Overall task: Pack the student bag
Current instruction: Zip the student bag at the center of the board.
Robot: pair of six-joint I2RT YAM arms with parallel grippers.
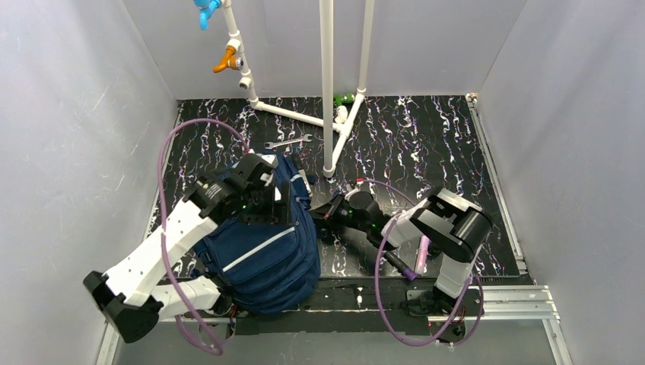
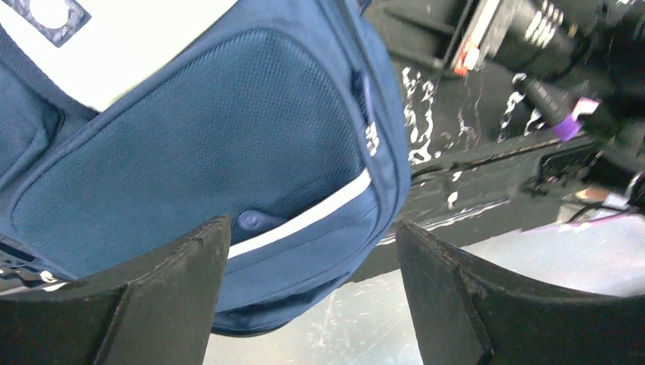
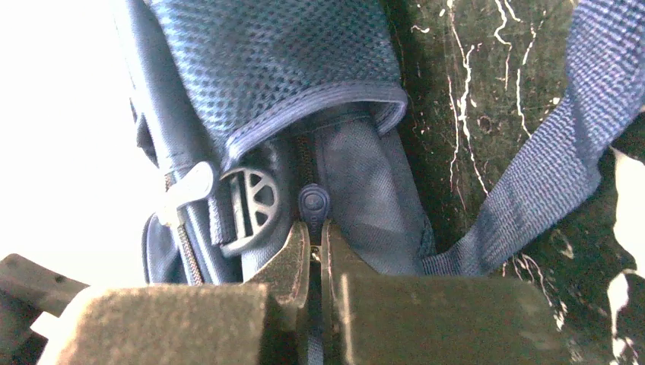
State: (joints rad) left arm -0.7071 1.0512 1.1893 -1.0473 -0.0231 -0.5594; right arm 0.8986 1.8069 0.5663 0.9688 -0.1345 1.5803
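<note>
Here, the right gripper [image 3: 315, 228] has its jaws pressed together, and the small blue zip pull [image 3: 313, 205] appears nipped by its lower end between the tips. The zip track runs straight away from the fingers, up under the hem of the mesh side pocket [image 3: 289, 68], so the coming move probably turns on drawing along that line. A webbing strap [image 3: 548, 152] lies just beside it on the table [image 1: 426, 144]. The left gripper [image 2: 312, 228] stands wide apart and holds nothing, poised over the front pocket [image 2: 190, 144]. The student bag [image 1: 266, 251] lies at the table's near edge, toward the near left corner, with its long axis running from near edge to far edge. The left arm meets it from above, the right arm at its right flank. Only the right wrist view shows the pull; the top view hides it behind the arm but alone gives the bag's whole lie.
</note>
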